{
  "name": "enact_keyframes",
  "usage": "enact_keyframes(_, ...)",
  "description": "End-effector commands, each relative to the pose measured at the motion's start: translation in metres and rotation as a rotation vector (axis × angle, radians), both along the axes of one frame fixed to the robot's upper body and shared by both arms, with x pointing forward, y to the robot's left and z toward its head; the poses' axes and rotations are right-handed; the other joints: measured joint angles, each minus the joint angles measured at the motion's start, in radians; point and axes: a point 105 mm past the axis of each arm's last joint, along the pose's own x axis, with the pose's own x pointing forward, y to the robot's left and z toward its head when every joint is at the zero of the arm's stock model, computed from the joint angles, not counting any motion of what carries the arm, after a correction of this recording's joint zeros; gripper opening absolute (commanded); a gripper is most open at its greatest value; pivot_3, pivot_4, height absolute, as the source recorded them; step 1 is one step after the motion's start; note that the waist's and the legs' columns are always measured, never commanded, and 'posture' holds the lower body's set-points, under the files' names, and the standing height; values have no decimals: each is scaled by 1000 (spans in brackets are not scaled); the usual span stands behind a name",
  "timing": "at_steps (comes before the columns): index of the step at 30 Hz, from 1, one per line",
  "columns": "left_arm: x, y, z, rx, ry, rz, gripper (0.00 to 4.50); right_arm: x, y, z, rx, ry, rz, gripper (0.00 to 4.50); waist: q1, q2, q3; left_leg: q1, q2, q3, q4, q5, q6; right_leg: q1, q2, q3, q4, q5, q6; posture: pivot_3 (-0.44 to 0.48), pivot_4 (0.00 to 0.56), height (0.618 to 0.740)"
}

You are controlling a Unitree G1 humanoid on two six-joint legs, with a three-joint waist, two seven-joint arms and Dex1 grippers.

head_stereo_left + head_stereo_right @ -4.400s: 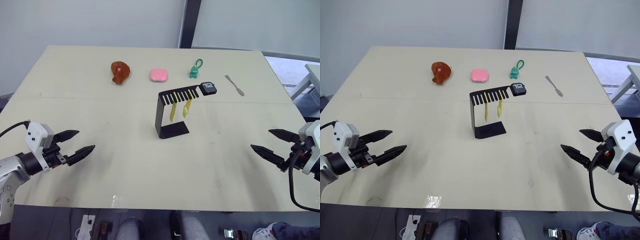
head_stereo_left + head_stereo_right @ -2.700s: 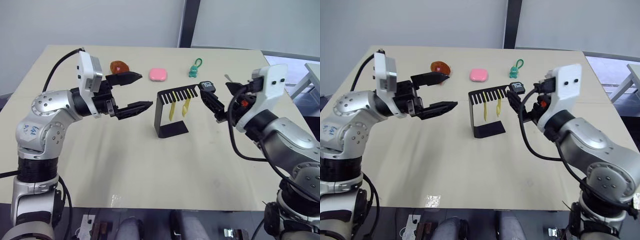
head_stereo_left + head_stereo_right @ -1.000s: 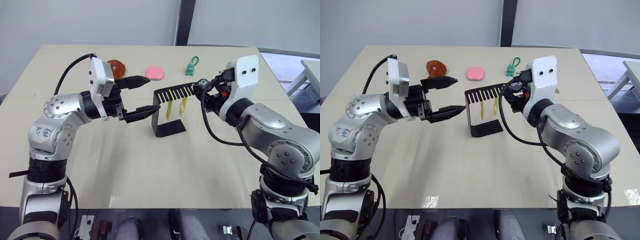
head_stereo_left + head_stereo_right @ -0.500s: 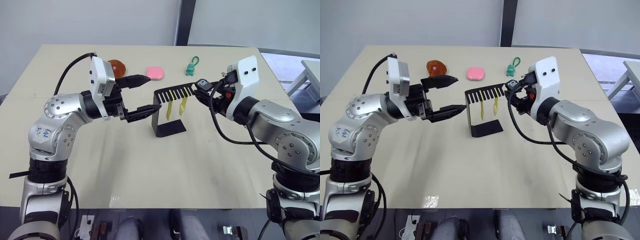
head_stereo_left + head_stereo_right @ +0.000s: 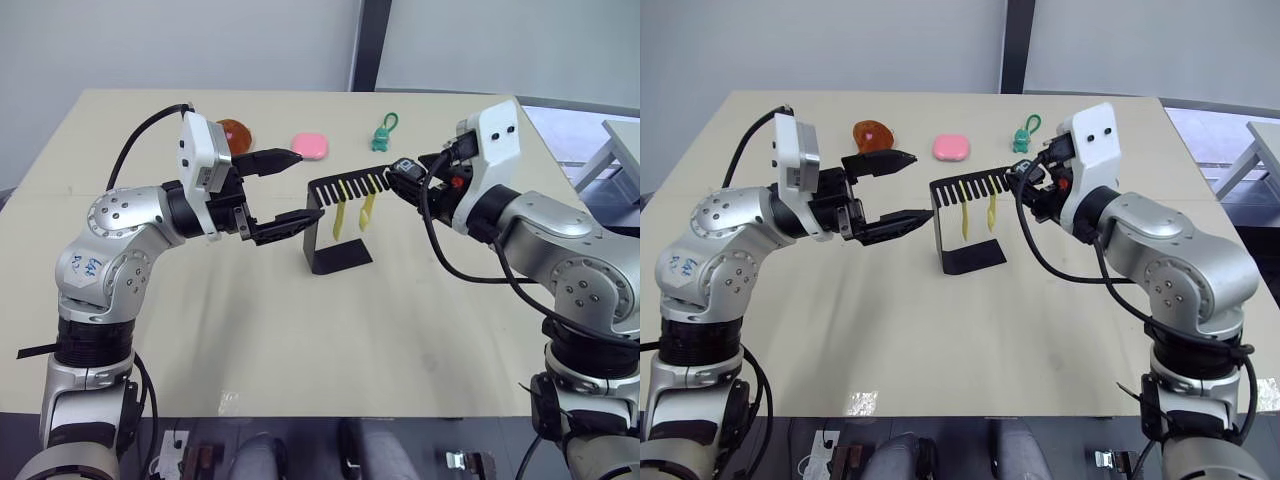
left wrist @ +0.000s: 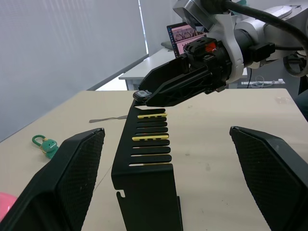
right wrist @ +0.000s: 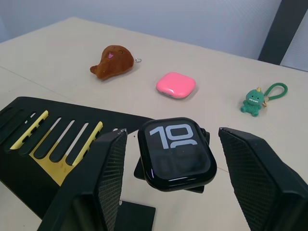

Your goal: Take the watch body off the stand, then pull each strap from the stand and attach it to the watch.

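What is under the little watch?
The watch sits on the end of the black stand's top arm. The watch covers the spot holding it, so that part is hidden.

The beige table (image 5: 300,330) bears the stand (image 5: 338,262), brown plush (image 5: 870,133), pink case (image 5: 950,148), green keyring (image 5: 1024,136).

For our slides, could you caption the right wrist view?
Open right gripper straddling the watch body on the stand.

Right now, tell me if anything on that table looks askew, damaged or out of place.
Nothing stands out. The stand is upright, both yellow straps hang from its slotted arm, and the watch body sits at its end between the right hand's open fingers.
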Motion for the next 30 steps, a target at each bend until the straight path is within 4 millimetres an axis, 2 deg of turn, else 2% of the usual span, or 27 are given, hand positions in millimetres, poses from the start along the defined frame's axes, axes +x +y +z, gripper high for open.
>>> enact_keyframes(1,-7,1,11,-13,-54,-4,4500,-4,-1,16,22,-65,8,3239,0,0,0,0,0,0,0,0,0,0,0,0,0,0,0,0,150,740)
enact_keyframes(15,-8,0,12,-14,-60,-9,4500,-2,0,14,40,-54,7,3239,0,0,0,0,0,0,0,0,0,0,0,0,0,0,0,0,150,740)
enact_keyframes(18,-7,0,12,-13,-62,-10,4500,-2,0,13,40,-54,9,2395,0,0,0,0,0,0,0,0,0,0,0,0,0,0,0,0,150,740)
enact_keyframes(20,-8,0,12,-14,-64,-10,4500,-3,0,14,38,-60,9,1614,0,0,0,0,0,0,0,0,0,0,0,0,0,0,0,0,150,740)
enact_keyframes(30,-11,-3,10,-10,-57,-30,4500,-14,-1,27,39,-115,17,1615,0,0,0,0,0,0,0,0,0,0,0,0,0,0,0,0,150,740)
